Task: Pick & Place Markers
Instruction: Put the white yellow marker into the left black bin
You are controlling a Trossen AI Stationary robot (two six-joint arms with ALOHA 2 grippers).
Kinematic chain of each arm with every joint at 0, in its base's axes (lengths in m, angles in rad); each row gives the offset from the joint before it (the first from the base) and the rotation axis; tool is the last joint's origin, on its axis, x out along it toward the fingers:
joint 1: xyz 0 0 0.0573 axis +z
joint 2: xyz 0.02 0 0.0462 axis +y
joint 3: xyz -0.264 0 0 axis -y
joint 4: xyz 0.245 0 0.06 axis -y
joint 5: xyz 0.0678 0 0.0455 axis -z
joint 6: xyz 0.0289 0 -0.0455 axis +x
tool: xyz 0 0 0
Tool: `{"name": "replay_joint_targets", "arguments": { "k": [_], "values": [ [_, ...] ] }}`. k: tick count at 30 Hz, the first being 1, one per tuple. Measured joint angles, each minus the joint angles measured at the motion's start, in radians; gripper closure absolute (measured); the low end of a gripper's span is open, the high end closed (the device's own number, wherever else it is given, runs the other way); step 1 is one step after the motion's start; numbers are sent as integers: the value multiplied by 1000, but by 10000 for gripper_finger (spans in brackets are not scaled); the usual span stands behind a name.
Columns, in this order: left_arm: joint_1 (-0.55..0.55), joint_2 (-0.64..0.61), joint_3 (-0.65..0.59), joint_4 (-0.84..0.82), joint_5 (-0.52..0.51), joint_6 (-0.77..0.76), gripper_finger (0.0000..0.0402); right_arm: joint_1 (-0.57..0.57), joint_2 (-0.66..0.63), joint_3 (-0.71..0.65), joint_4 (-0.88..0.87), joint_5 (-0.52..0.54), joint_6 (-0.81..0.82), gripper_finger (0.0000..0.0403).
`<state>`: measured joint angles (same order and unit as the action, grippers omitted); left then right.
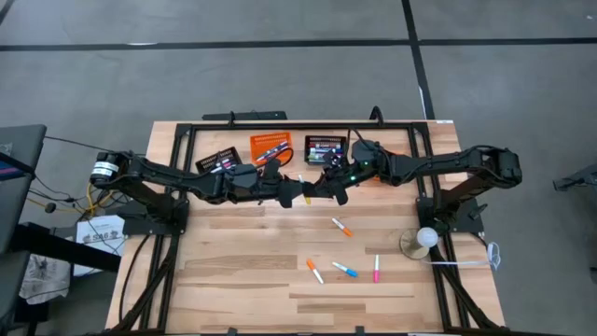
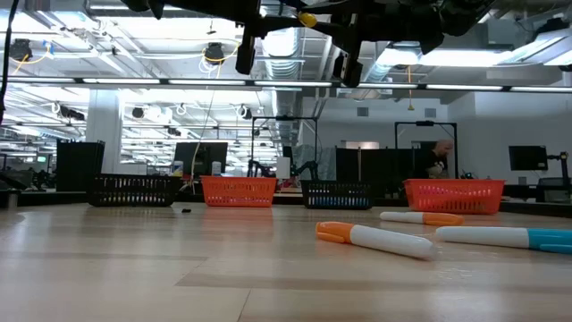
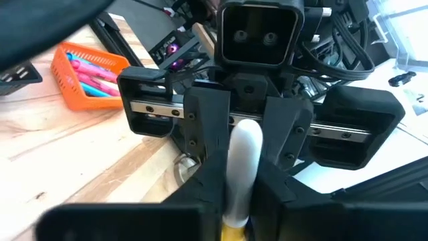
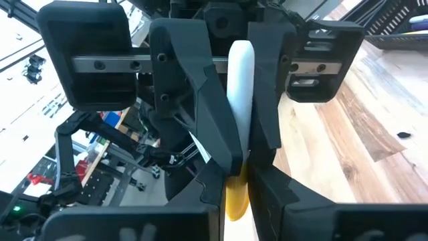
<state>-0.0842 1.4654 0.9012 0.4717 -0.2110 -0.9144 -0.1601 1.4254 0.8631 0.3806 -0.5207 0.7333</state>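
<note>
Wooden table, both jaws clamped on one yellow-capped marker, seemingly midair, baskets behind

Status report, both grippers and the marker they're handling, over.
Left gripper and right gripper both shut on yellow-capped marker, mid-air handoff. Four markers loose on table. Nothing blocking.

A: Marker between the grippers?
B: White barrel, yellow cap.
A: Loose markers on the table?
B: Table is pale wood planks. The markers are white, with orange, blue or pink ends.
A: Baskets?
B: Two orange baskets, one with pink and blue markers inside, two black mesh baskets.
A: Arms?
B: Black; left gripper and right gripper black too.
</note>
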Motion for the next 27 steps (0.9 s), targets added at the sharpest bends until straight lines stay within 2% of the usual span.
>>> {"name": "replay_joint_targets", "arguments": {
  "k": [7,18,24,27],
  "values": [
    [0,1,0,5,-3,16,366,-8,0,0,-2,-10,-10,350],
    [15,1,0,13,19,40,365,-22,1,0,-14,-156,-64,341],
    [21,0,0,0,17,47,365,-30,1,0,-129,-185,-119,341],
    [23,-20,0,-87,16,59,365,-32,1,0,-208,-186,-167,341]
  ]
}}
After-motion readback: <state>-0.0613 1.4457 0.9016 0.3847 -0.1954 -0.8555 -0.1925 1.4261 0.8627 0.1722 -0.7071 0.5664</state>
